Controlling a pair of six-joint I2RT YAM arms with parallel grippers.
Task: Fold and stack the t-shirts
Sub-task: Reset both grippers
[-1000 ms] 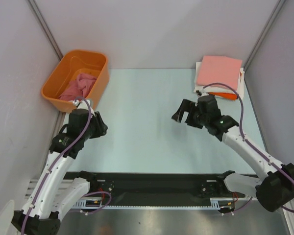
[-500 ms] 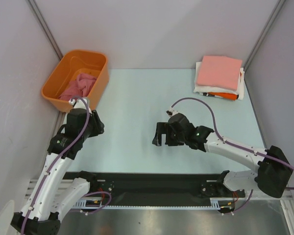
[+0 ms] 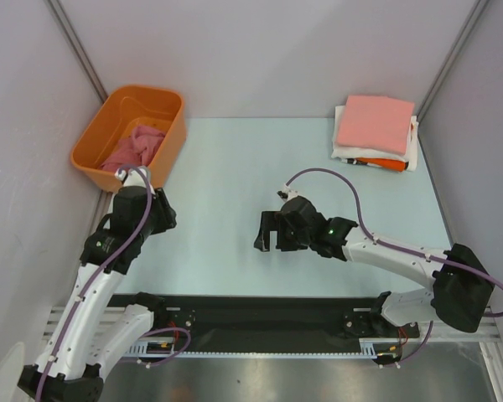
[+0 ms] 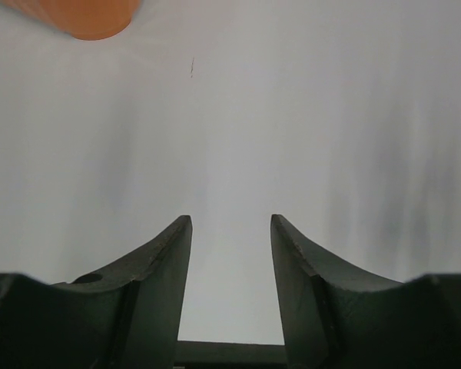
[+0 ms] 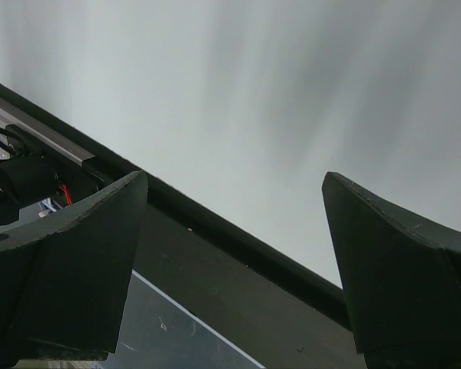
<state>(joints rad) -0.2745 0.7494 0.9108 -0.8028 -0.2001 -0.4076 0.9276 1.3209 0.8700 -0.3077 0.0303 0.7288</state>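
Top view, shirts: a folded salmon-pink shirt (image 3: 373,121) tops a stack in the table's (image 3: 226,167) far right corner, over a cream-white shirt (image 3: 344,153) and an orange shirt (image 3: 381,163). A crumpled rose-pink shirt (image 3: 134,146) lies in the orange tub (image 3: 174,138), far left.
Top view, left arm: bent just in front of the tub, left gripper (image 3: 166,219) aimed right and holding nothing.
Top view, right arm: stretched low toward the table's middle, a green light (image 3: 329,224) on it, right gripper (image 3: 262,236) released.
Left wrist view: fingers (image 4: 165,261) narrowly parted over bare table with nothing between them. A corner of the tub (image 4: 77,19) shows top left.
Right wrist view: fingers (image 5: 399,254) spread wide, nothing between. Only this view shows the black rail (image 5: 215,254) and wiring (image 5: 31,181) close up.
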